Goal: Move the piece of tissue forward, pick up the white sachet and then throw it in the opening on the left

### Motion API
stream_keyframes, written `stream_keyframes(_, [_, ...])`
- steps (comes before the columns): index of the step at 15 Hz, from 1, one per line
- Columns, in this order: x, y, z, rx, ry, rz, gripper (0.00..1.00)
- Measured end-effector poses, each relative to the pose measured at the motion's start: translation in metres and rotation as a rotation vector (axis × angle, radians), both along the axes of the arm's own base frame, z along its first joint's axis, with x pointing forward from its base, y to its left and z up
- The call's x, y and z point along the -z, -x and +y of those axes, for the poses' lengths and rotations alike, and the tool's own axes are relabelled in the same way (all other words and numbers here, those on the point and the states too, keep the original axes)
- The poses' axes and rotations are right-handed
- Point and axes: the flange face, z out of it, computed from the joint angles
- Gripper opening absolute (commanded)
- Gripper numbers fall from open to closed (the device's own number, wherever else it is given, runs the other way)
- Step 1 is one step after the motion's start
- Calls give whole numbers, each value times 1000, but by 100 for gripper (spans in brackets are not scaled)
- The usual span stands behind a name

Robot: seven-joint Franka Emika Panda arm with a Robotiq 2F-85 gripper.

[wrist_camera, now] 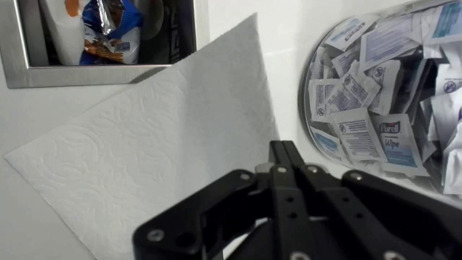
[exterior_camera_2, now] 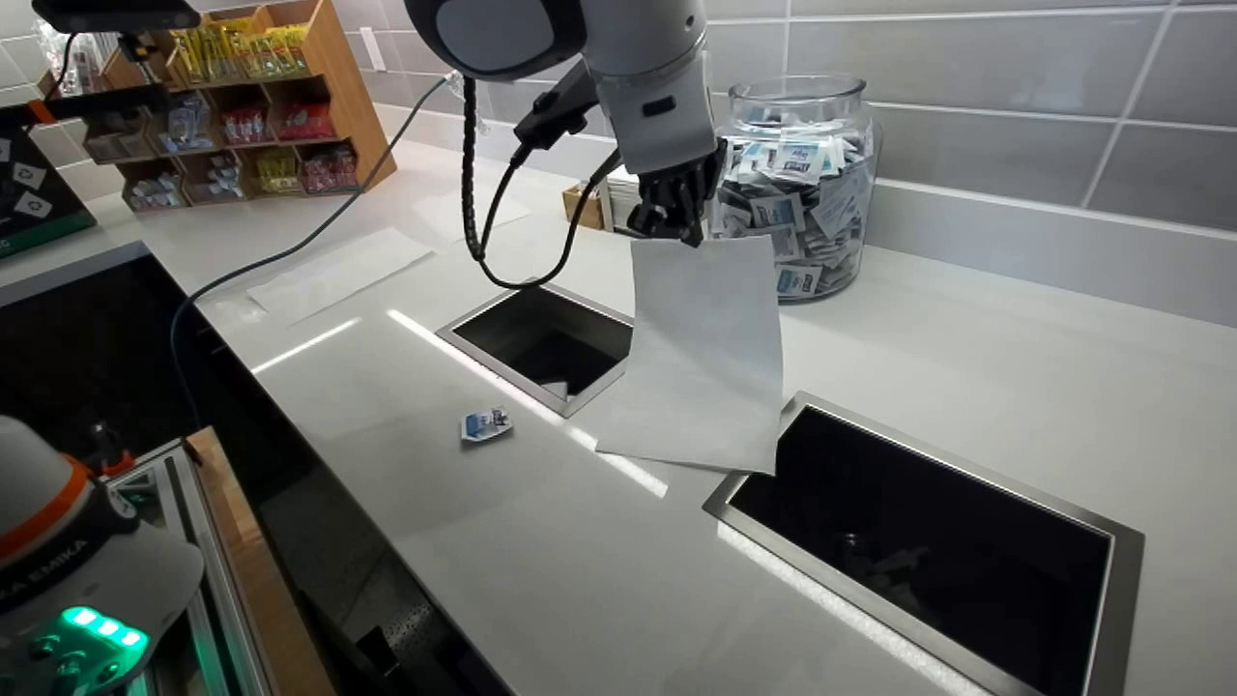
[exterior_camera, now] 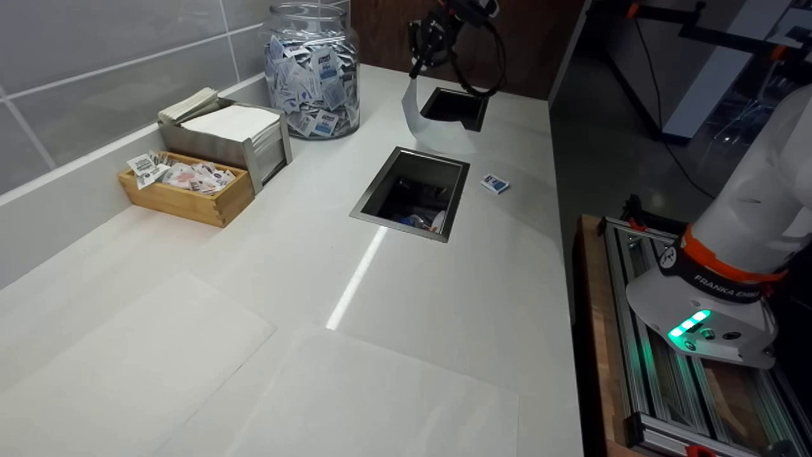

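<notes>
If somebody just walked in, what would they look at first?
Probably the white tissue dangling from the end effector, between two metal-edged openings in the counter. Next, perhaps the big glass jar of wipe packets by the tiled wall, then the green lights glowing on the robot's base.

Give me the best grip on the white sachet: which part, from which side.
Probably from straight above, pinching the white sachet across its middle by its long edges: it lies nearly flat, printed face up, apart from the nearest opening. The gripper must first release the tissue.
</notes>
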Motion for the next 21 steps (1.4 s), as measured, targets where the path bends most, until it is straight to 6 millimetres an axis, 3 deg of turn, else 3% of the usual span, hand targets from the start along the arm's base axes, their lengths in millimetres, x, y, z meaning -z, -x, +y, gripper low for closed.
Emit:
stream_keyframes(14, [24,-12,-11,153,-53,60,1])
stream_keyframes(15, [24,-12,-13,158,-53,61,26])
stream_keyframes(17, [22,-12,-14,162,-50,57,31])
stream_keyframes(21, [19,-13,-17,159,-31,63,62])
